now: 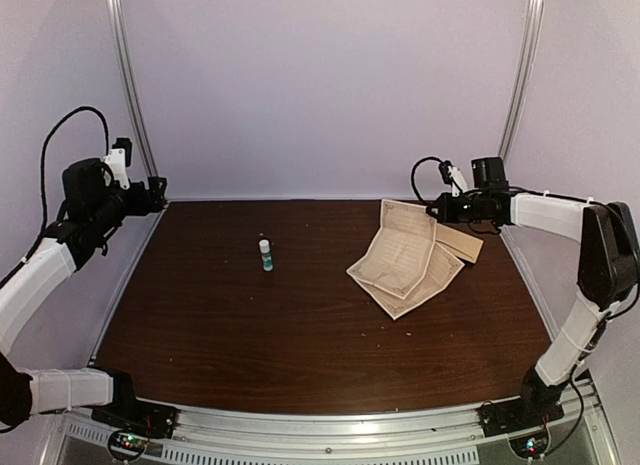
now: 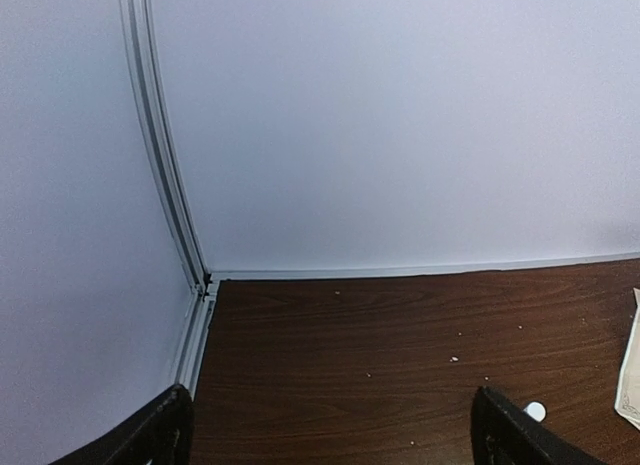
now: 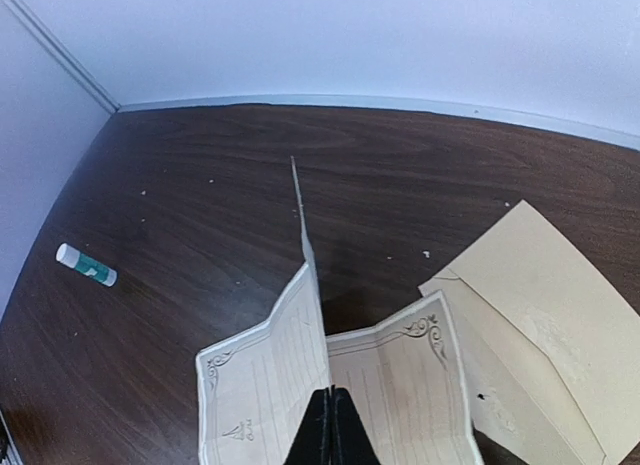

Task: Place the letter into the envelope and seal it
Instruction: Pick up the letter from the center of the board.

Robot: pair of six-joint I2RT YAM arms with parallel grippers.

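Observation:
The letter [image 1: 400,247] is a cream bordered sheet lying creased at the back right of the table, part of it lifted. In the right wrist view one panel of the letter [image 3: 262,385] rises edge-on between my fingers. My right gripper [image 3: 331,427] [image 1: 437,211] is shut on that raised far edge. The tan envelope [image 1: 463,243] [image 3: 545,305] lies flat just right of the letter, partly under it. My left gripper [image 1: 155,192] [image 2: 335,440] hangs open over the back left corner, nothing between its fingers; a sliver of the letter [image 2: 630,375] shows at its view's right edge.
A small glue stick [image 1: 265,254] [image 3: 86,266] with a green label stands mid-table, left of the papers. White walls and metal frame posts [image 2: 165,175] close in the table's back and sides. Small white crumbs dot the dark wood.

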